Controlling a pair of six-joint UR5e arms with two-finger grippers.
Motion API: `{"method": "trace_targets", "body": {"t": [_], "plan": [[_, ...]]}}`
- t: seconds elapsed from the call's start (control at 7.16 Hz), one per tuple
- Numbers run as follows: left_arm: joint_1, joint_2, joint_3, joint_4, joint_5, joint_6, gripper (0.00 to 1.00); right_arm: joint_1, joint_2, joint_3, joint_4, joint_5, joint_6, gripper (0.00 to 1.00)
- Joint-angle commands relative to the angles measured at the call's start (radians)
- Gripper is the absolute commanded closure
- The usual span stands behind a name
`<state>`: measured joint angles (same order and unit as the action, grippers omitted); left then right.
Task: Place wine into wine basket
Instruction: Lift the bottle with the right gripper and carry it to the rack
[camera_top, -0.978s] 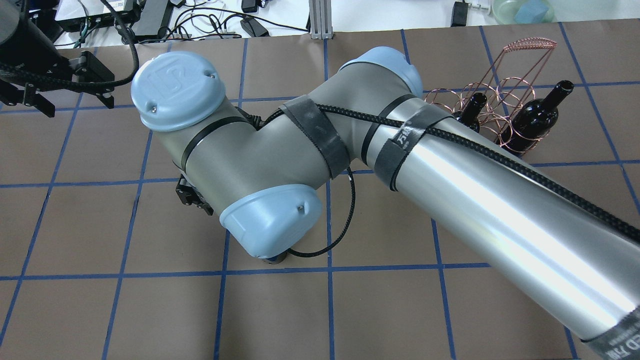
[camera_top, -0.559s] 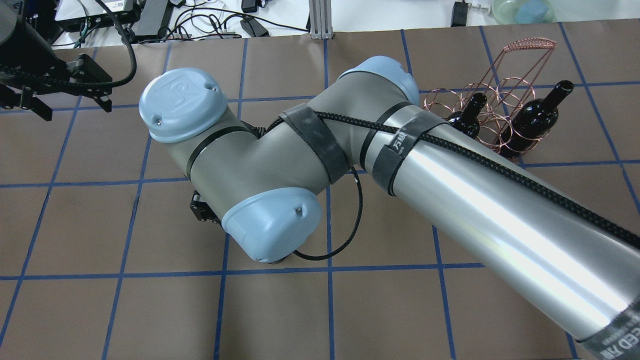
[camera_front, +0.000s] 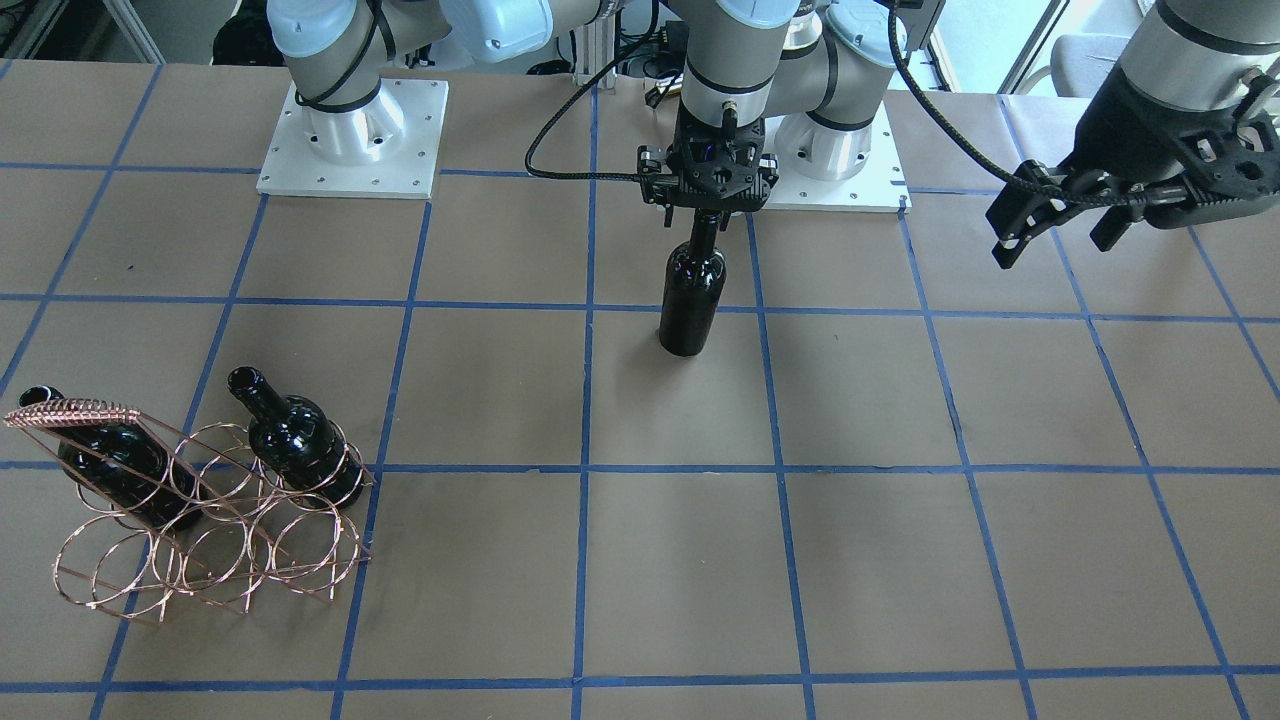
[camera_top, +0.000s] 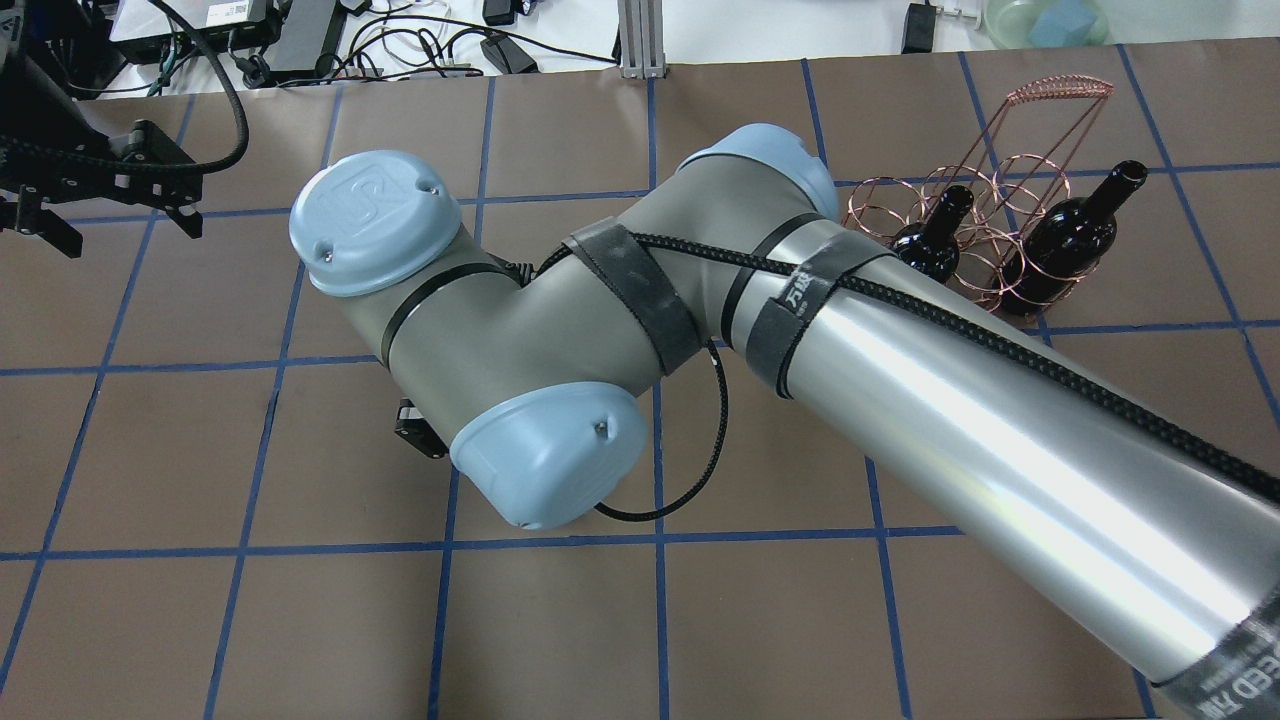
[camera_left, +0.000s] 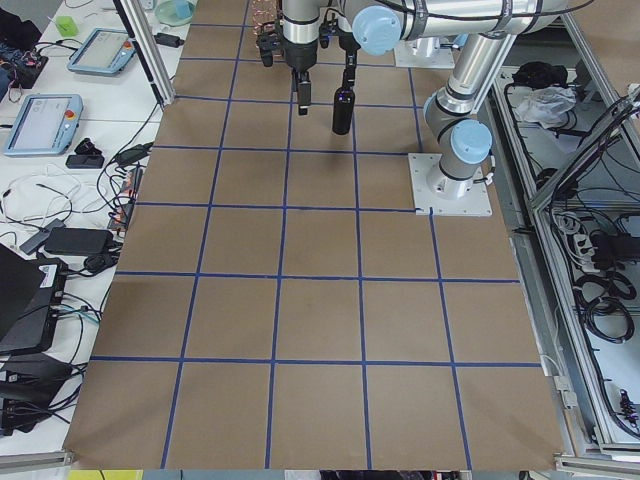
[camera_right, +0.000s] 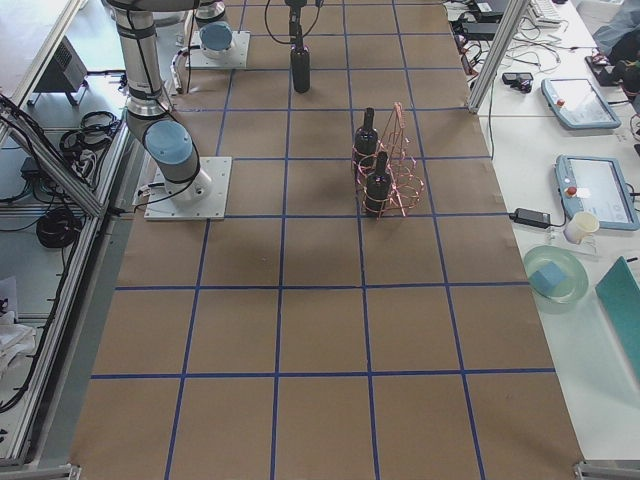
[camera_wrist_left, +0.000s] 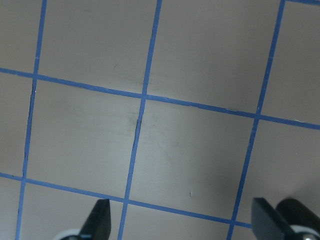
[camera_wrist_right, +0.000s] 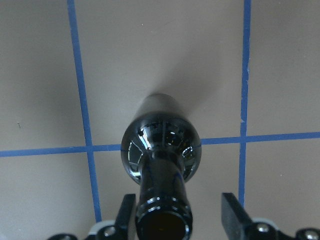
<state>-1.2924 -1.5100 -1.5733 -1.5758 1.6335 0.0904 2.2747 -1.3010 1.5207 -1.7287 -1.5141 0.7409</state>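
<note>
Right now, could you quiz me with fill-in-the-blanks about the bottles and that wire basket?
The copper wire basket holds ___ wine bottles.
The third wine bottle stands ___ on the table, outside the basket.
The right gripper straddles that bottle's ___.
The left gripper holds ___.
Missing: two; upright; neck; nothing.

Blue joint cap (camera_top: 372, 215): embossed square logo, reads "UR".
Black strap (camera_top: 800, 300) round the silver arm tube (camera_top: 1000, 450): small white print, characters not legible.
Second strap (camera_top: 1235, 685) at the overhead view's lower right corner: white letters "ED", remainder cut off.
</note>
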Motion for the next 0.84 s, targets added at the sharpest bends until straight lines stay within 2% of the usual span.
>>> {"method": "trace_targets", "body": {"t": [0.0, 0.42, 0.7], "plan": [[0.001, 0.001, -0.001, -0.003, 0.000, 0.000, 0.00, -0.003, 0.002, 0.001, -0.046, 0.005, -0.020, 0.33], [-0.001, 0.001, -0.004, -0.003, -0.004, -0.001, 0.00, -0.003, 0.009, 0.004, -0.057, 0.005, -0.018, 0.33], [-0.001, 0.004, -0.007, -0.003, -0.004, -0.003, 0.00, -0.003, 0.006, 0.033, -0.055, 0.000, -0.020, 0.36]]}}
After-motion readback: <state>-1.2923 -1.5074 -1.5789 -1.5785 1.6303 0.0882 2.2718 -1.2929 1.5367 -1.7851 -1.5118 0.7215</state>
